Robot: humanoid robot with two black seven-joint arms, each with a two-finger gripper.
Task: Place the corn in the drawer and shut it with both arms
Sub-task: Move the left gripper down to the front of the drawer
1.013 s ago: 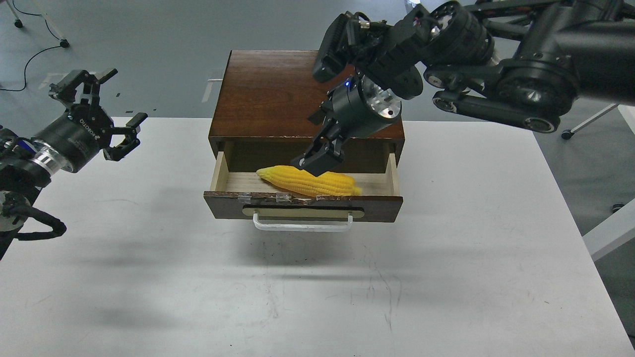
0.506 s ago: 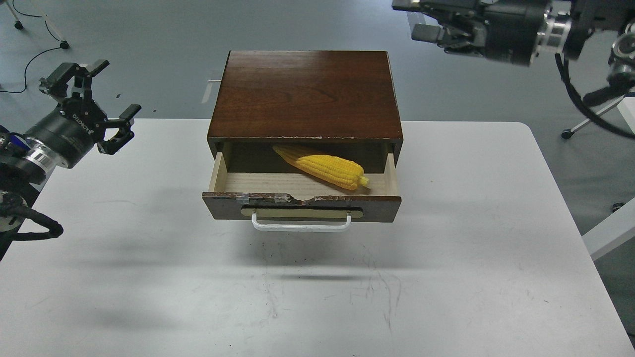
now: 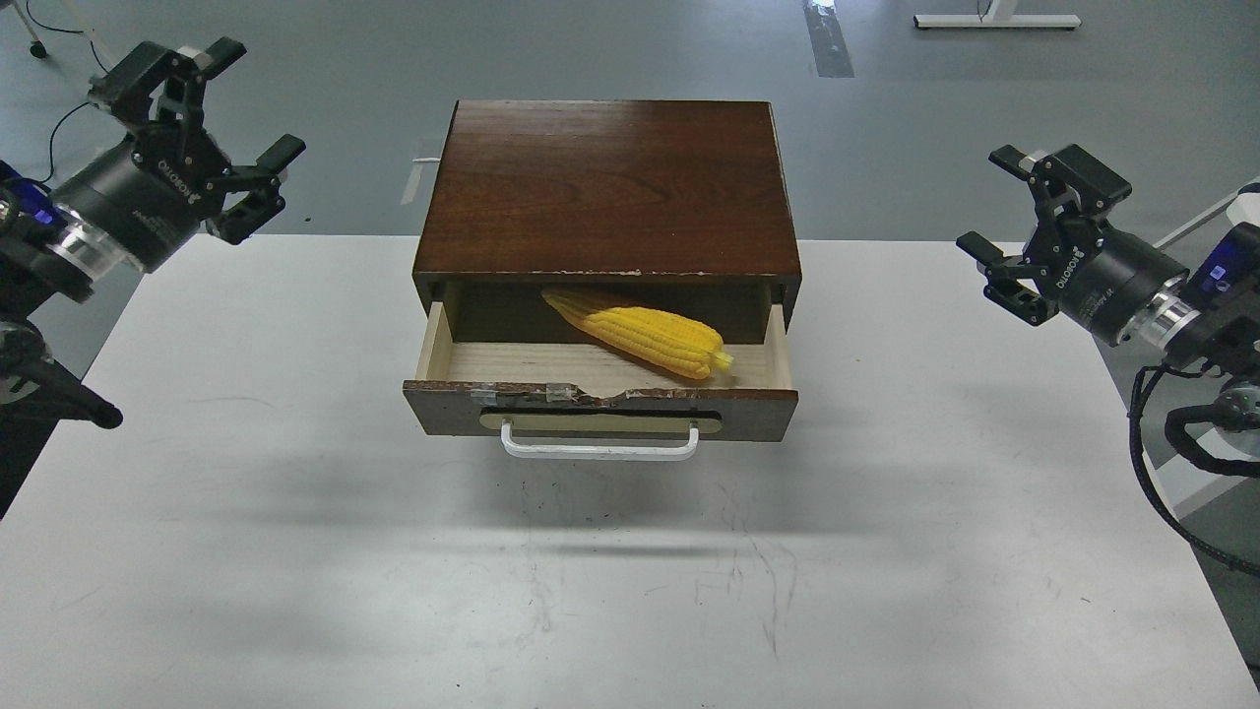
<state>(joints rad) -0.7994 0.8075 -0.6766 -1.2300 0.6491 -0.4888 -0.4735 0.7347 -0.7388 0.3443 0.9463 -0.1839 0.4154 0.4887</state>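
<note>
The yellow corn (image 3: 645, 333) lies inside the open drawer (image 3: 600, 399) of the dark brown cabinet (image 3: 605, 187), its pointed end under the cabinet top, its blunt end toward the right wall. The drawer stands pulled out, its white bar handle (image 3: 600, 448) facing me. My left gripper (image 3: 221, 123) is open and empty, raised at the far left, well clear of the cabinet. My right gripper (image 3: 1014, 212) is open and empty at the far right, level with the table's back edge.
The cabinet stands at the back middle of the white table (image 3: 630, 571). Grey floor lies beyond, with a black cable (image 3: 59, 118) at the far left. A white frame edge (image 3: 1196, 483) stands off the table's right side.
My right gripper let go of the corn, which slid deeper into the drawer. The right arm then pulled out to the right side. My left gripper rose slightly.
</note>
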